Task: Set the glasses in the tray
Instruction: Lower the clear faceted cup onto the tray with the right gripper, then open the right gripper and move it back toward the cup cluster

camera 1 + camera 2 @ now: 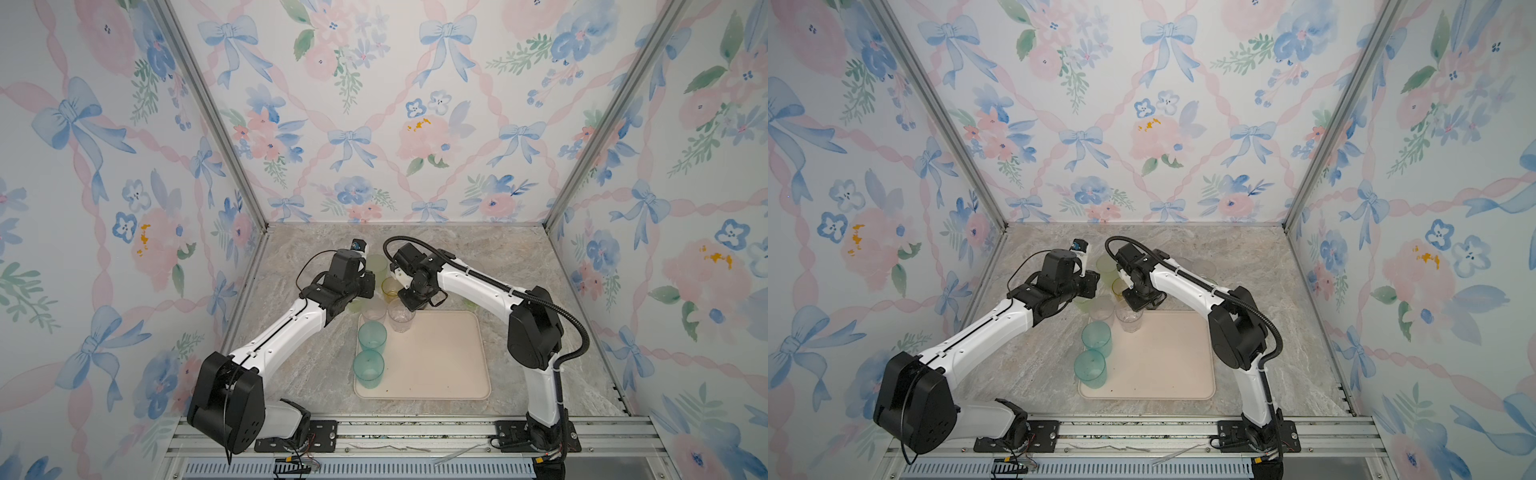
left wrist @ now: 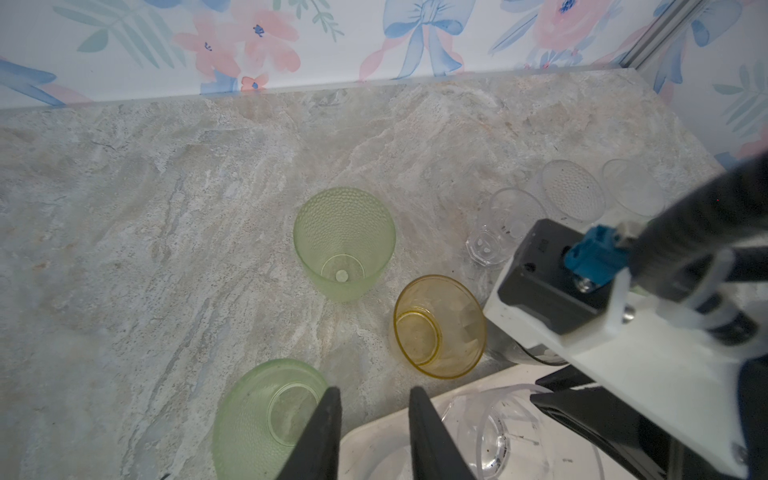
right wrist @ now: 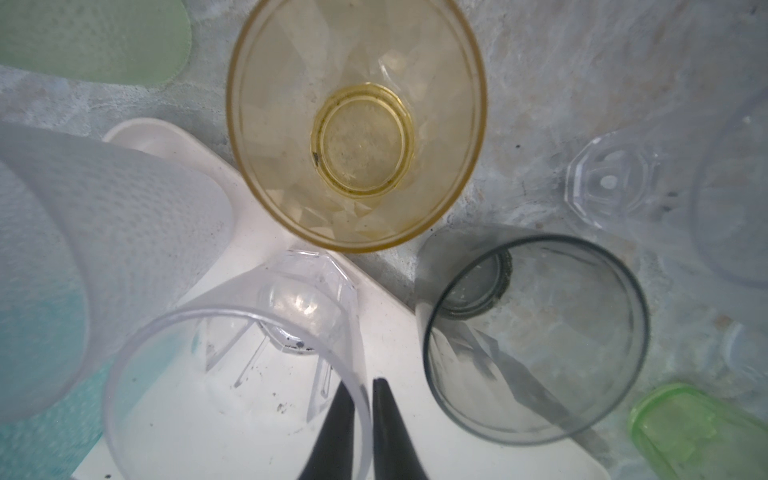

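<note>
Your right hand [image 3: 360, 382] straddles the wall of the clear tumbler [image 3: 237, 386], fingers barely parted, grip unclear, at the far-left corner of the tray [image 3: 390, 316]. Your left hand [image 2: 374, 390] hangs part-open, empty. The amber tumbler [image 3: 357, 124] and grey tumbler [image 3: 536, 336] stand on the tabletop [image 3: 582, 83] just beyond.

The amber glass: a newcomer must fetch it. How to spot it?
Start at the cream tray. Just past its far left corner stands the amber glass. Unlike the green glass, grey glass and clear glass nearby, it is yellow.
</note>
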